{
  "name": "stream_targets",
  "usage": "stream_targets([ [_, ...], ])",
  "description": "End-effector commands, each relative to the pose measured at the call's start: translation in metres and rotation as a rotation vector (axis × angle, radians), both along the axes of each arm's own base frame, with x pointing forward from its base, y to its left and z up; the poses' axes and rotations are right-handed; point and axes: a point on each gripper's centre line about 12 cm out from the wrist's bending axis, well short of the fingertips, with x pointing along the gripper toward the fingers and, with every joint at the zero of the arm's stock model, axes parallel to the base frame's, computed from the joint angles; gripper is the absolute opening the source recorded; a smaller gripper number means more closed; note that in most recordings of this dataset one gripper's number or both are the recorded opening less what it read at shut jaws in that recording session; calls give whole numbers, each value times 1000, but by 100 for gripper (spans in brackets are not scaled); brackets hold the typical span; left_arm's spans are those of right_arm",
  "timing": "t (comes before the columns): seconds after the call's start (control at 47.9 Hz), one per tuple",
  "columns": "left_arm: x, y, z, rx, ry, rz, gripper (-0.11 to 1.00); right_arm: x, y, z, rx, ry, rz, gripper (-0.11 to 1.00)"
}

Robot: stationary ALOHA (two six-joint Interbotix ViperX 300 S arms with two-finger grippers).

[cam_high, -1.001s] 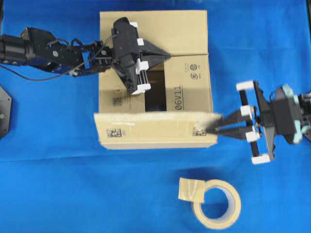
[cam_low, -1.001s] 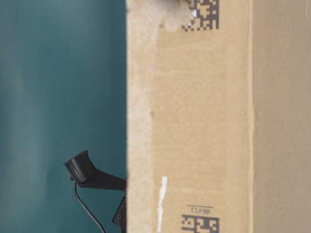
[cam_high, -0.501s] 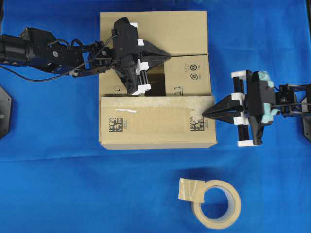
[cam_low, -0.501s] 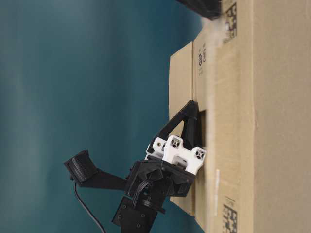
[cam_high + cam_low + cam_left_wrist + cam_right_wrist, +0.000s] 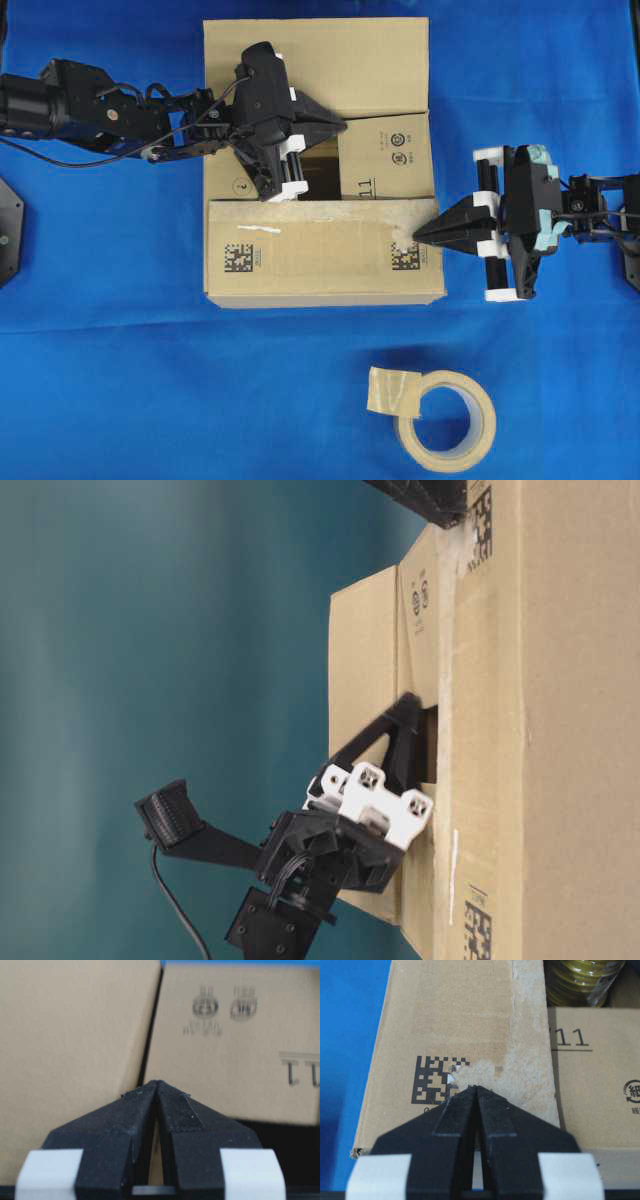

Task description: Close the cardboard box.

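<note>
Touching cardboard box (image 5: pixel 320 250): both closed fingers (image 5: pixel 425 231).

Cardboard box (image 5: pixel 320 160) mid-table; tape roll (image 5: pixel 445 420) in front, rightward.

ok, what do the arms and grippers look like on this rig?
Both arms are black. Left gripper and right gripper: black wedge-shaped fingers, white plastic blocks on the finger rails. Right wrist carries a pale teal piece. A thin black cable runs along the left arm.

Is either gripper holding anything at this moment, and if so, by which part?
Nothing is held. The left gripper and right gripper are both shut with nothing between their fingers; their closed tips rest against flaps of the cardboard box.
</note>
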Motion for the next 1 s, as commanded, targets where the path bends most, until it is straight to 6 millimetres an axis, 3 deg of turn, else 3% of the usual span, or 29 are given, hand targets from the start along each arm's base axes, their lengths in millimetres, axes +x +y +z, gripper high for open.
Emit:
stream_targets([
  [0.0, -1, -2, 24, 9, -42, -5, 0, 3, -1, 4, 1, -14, -5, 1],
  [0.334, -19, -7, 92, 33, -82, -15, 0, 3, -1, 4, 1, -17, -5, 1],
  [0.501, -26, 6, 128, 82, -96, 4, 0, 3, -1, 4, 1, -15, -5, 1],
  [0.709, -33, 46, 160, 105, -65, 92, 0, 4, -1, 5, 0, -18, -4, 0],
  [0.981, -33, 110, 156, 65, 56, 223, 0, 4, -1, 5, -1, -26, -4, 1],
])
